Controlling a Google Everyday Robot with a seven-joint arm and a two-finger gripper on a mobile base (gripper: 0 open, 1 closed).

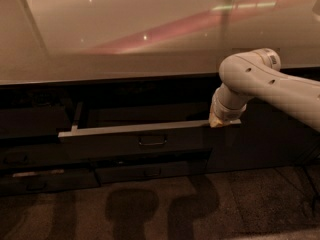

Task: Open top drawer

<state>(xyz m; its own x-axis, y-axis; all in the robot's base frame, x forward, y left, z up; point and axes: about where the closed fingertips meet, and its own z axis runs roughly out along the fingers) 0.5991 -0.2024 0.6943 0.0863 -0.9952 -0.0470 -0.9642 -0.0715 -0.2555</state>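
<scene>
Beneath a glossy pale table (125, 44), the top drawer (110, 145) sits partly out, the tool (220, 122) at its front's right end, apparently to pull it outward; its grip cannot be told.

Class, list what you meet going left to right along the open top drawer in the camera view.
Along the top drawer: pale side rail → loop handle → hand at the front's right end → white arm.

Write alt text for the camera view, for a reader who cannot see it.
The top drawer under a pale countertop stands partly open, its loop handle facing the camera. The white arm reaches in from the right, and its gripper sits at the right end of the drawer's top edge.
</scene>
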